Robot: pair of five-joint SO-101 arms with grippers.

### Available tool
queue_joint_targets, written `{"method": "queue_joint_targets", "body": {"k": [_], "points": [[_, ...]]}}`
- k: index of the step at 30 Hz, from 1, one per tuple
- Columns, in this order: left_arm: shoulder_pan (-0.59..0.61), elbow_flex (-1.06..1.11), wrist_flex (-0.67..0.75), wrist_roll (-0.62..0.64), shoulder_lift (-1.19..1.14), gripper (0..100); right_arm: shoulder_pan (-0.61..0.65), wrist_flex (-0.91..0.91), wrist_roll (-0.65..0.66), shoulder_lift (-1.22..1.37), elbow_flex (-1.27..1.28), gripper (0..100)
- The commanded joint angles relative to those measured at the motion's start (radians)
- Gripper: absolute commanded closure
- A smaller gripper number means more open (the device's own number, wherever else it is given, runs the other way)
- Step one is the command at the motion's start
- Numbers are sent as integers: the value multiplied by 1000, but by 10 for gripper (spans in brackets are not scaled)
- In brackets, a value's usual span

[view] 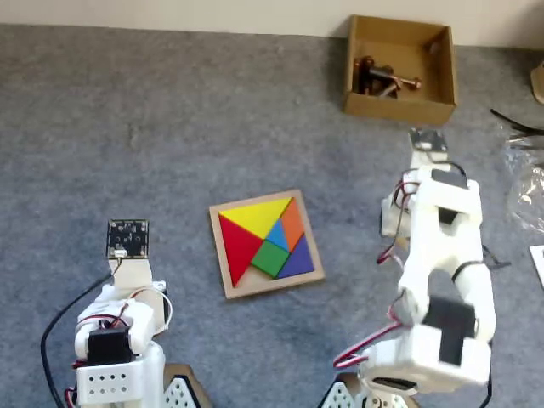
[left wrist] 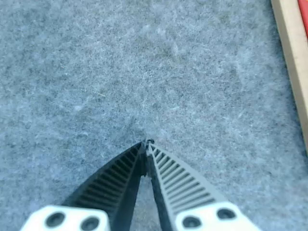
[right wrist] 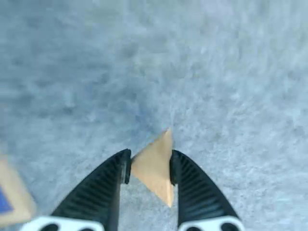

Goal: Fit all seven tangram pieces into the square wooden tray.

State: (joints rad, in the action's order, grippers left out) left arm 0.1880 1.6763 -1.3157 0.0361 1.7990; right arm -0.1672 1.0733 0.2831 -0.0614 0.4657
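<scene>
The square wooden tray [view: 223, 265] lies mid-table on grey carpet. In it sit a yellow triangle [view: 255, 215], a red triangle [view: 238, 246], a green square [view: 270, 257], an orange piece [view: 292, 225], a small light-blue triangle [view: 276, 232] and a blue-purple triangle [view: 297, 260]. My right gripper [right wrist: 149, 166] is shut on a tan triangle [right wrist: 154, 168], held above the carpet, with a tray corner [right wrist: 12, 202] off to one side. My left gripper [left wrist: 146, 143] is shut with nothing in it, low over bare carpet beside the tray's rim [left wrist: 291, 62].
A cardboard box [view: 399, 68] with metal parts stands at the back right. Clear plastic wrap [view: 527, 191] and cables lie at the right edge. The left arm [view: 119, 327] stands front left, the right arm [view: 438, 263] front right of the tray.
</scene>
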Motion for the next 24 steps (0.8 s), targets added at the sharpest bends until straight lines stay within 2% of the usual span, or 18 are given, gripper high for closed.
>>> {"method": "queue_joint_targets", "body": {"k": [1,6,16,24], "points": [[8,21,-8,2,-7,995,58,56,80,-137,16,994],[8,21,-8,2,-7,995,97,170,129,-163,22,994],[8,21,-8,2,-7,995,236,252,181,-166,21,994],[8,21,-8,2,-7,995,475,254,192,-170,21,994]]}}
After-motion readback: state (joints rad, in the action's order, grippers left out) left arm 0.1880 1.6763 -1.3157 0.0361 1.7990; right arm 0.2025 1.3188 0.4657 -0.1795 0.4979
